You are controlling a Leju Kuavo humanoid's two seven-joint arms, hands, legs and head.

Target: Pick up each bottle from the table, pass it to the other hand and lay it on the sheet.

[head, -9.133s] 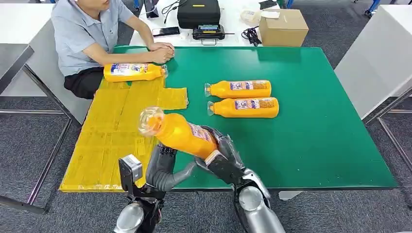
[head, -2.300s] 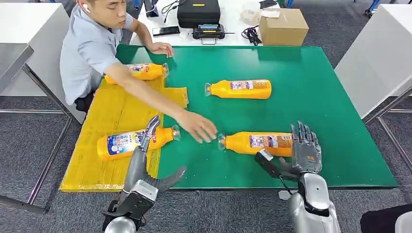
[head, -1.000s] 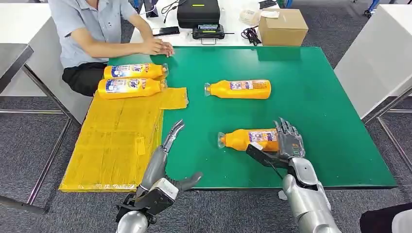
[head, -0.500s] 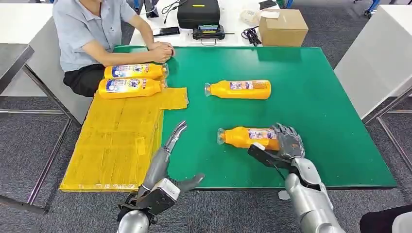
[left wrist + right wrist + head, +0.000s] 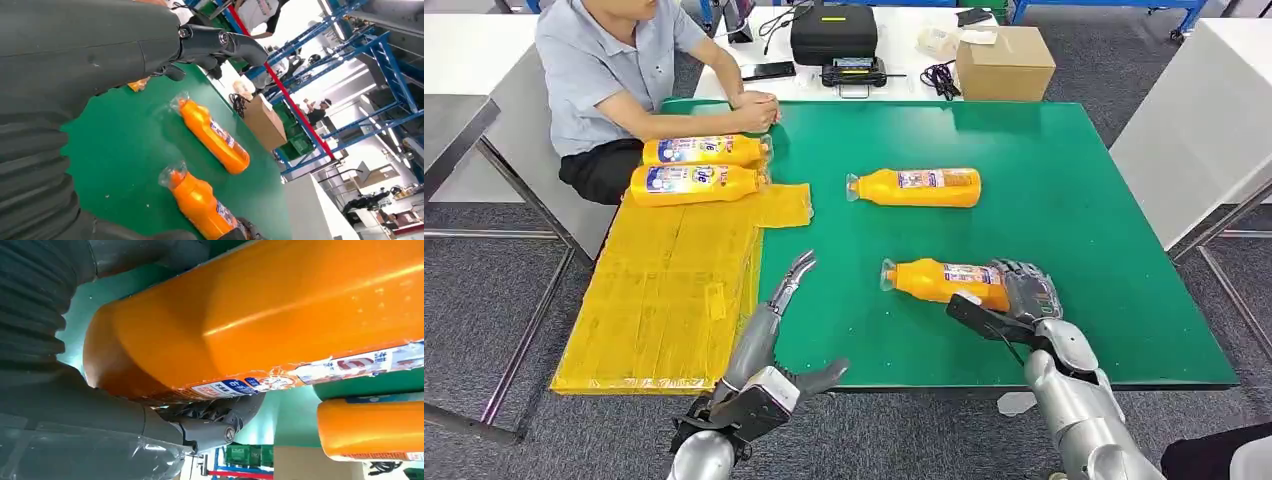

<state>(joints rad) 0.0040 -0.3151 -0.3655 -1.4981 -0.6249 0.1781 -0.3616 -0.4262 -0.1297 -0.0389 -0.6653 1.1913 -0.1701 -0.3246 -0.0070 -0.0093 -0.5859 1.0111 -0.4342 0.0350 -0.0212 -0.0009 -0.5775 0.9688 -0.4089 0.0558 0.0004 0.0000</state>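
Now four bottles, two on sheet [image 5: 659,290], right robot hand [image 5: 1024,300] gripping one [image 5: 944,281], left robot hand [image 5: 769,345] spread.

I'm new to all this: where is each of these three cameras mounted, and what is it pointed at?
Head view: high on the robot, facing down at the green table; shows both arms, the left hand and right hand.
Left wrist view: behind the left hand, facing across the table.
Right wrist view: behind the right hand, tight against the near bottle.
Shared: the near bottle and the far bottle.
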